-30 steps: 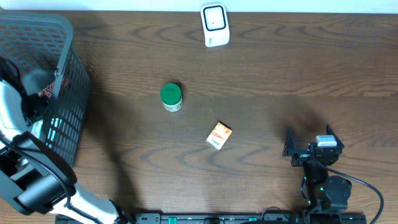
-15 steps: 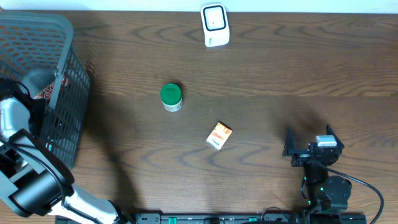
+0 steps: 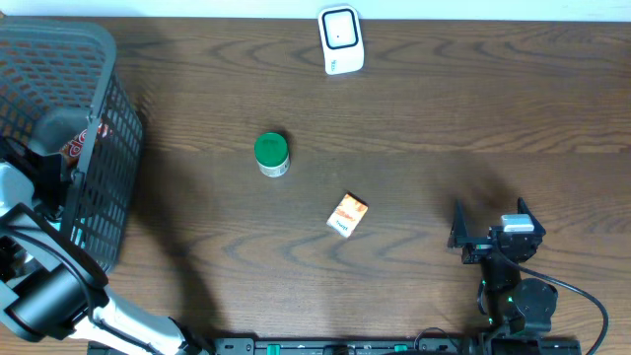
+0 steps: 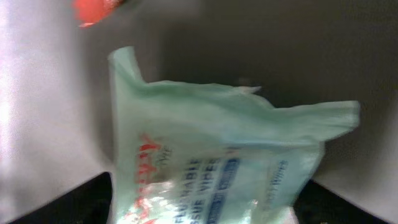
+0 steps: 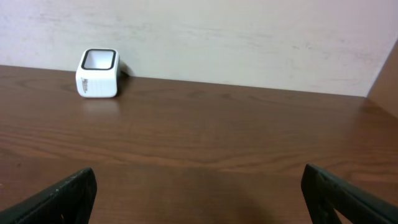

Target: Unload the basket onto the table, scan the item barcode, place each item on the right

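**Flushable-wipes pack (image 4: pixel 217 162) waiting in basket (image 3: pixel 99 59)**

Pack is lying in the basket at frame's far left, w/ left gripper (image 4: pixel 217 204) straddling it; grip unclear. Film looks soft, light, slippery, so pinching mid-body seems best. Right gripper (image 5: pixel 205 193) is hanging w/ jaws apart.

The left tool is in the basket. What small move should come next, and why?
Probably close the left tool on the wipes pack: it lies right between the open fingers in the wrist view, and the scanner is far across the table.
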Motion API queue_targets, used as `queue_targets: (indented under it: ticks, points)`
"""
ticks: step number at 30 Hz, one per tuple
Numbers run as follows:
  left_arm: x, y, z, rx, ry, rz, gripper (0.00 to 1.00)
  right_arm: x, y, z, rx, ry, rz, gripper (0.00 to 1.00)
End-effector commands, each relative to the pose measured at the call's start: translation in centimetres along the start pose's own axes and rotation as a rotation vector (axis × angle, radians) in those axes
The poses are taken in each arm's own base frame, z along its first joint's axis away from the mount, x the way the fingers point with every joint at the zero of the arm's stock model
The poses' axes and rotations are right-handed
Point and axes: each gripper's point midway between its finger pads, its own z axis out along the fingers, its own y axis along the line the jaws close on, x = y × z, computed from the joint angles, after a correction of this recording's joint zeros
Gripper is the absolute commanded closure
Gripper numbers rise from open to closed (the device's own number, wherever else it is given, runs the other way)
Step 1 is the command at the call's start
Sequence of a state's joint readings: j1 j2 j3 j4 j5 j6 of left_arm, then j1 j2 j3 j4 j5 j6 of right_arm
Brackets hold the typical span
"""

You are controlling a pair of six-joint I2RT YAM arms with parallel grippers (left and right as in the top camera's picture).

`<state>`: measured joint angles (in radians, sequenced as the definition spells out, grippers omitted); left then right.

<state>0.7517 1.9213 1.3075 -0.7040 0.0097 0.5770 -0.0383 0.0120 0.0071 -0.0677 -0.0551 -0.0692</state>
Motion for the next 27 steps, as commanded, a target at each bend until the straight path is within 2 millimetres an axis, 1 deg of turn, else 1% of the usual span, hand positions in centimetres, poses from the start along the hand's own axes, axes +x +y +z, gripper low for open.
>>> queue_targets:
  ticks: [1, 2, 3, 4, 7, 9, 11, 14, 15, 17, 19, 20, 21, 22, 25, 27]
  points:
    - [2.3, -2.4, 3.8, 0.096, 0.102, -0.036, 0.2, 0.0, 0.2, 0.0, -0.006, -0.001, 0.012, 0.01]
    - [2.3, -2.4, 3.8, 0.094, 0.102, -0.052, 0.34, 0.0, 0.2, 0.0, -0.006, -0.001, 0.012, 0.01]
    - [2.4, -2.4, 3.8, 0.095, 0.106, -0.071, 0.39, 0.0, 0.2, 0.0, -0.006, -0.001, 0.012, 0.01]
    - [2.5, -2.5, 3.8, 0.097, 0.112, -0.08, 0.42, 0.0, 0.2, 0.0, -0.006, -0.001, 0.012, 0.01]
    - [3.1, -2.8, 3.7, 0.108, 0.136, -0.083, 0.46, 0.0, 0.2, 0.0, -0.006, -0.001, 0.012, 0.01]
    - [3.2, -2.9, 3.5, 0.109, 0.141, -0.093, 0.5, 0.0, 0.2, 0.0, -0.006, -0.001, 0.012, 0.01]
    - [2.8, -2.6, 3.1, 0.1, 0.13, -0.133, 0.5, 0.0, 0.2, 0.0, -0.006, -0.001, 0.012, 0.01]
    - [1.4, -1.8, 1.5, 0.074, 0.078, -0.194, 0.5, 0.0, 0.2, 0.0, -0.006, -0.001, 0.012, 0.01]
    - [0.8, -1.4, 0.7, 0.063, 0.057, -0.214, 0.5, 0.0, 0.2, 0.0, -0.006, 0.0, 0.012, 0.01]
    - [-0.6, -0.5, -1.5, 0.039, -0.002, -0.255, 0.5, 0.0, 0.2, 0.0, -0.006, -0.001, 0.012, 0.01]
    - [-2.0, 0.4, -4.1, 0.01, -0.077, -0.29, 0.5, 0.0, 0.2, 0.0, -0.006, -0.001, 0.012, 0.01]
    - [-2.7, 0.9, -5.9, -0.007, -0.127, -0.311, 0.5, 0.0, 0.2, 0.0, -0.006, -0.001, 0.012, 0.01]
    - [-3.1, 1.1, -7.0, -0.016, -0.155, -0.319, 0.5, 0.0, 0.2, 0.0, -0.006, -0.001, 0.012, 0.01]
    - [-3.5, 1.5, -8.6, -0.031, -0.197, -0.328, 0.5, 0.0, 0.2, 0.0, -0.006, -0.001, 0.012, 0.01]
    - [-4.4, 1.6, -12.8, -0.046, -0.321, -0.325, 0.5, 0.0, 0.2, 0.0, -0.006, 0.0, 0.012, 0.01]
    - [-5.0, 1.3, -15.9, -0.034, -0.419, -0.316, 0.5, 0.0, 0.2, 0.0, -0.006, -0.001, 0.012, 0.01]
